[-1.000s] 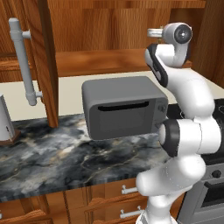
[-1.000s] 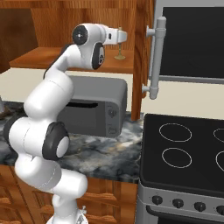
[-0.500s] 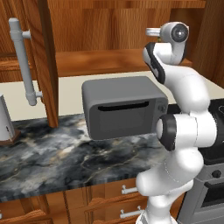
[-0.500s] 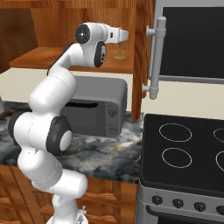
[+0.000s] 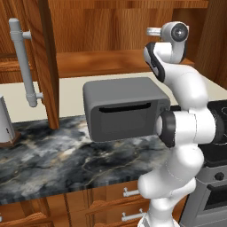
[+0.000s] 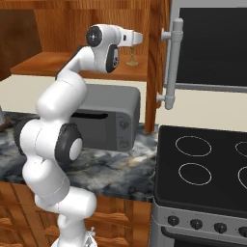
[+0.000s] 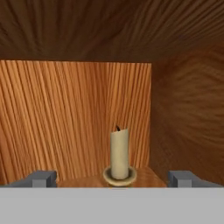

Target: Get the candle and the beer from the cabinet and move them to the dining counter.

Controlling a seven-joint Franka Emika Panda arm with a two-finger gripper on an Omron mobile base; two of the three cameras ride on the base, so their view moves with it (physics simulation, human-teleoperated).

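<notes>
Both fingers [image 7: 43,178] seemingly nearer candle [image 7: 119,154].

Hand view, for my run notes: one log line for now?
phase: reaching | gripper: open | target: candle ahead of fingertips, untouched | place: cabinet

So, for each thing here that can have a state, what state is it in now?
cabinet: both doors swung open.
candle: upright in its holder on the cabinet shelf, unlit, not gripped.
gripper: open, fingers still short of the candle, not closed on it.
toaster oven: door shut, standing on the marbled counter.
stove: burners bare, nothing on them.
</notes>
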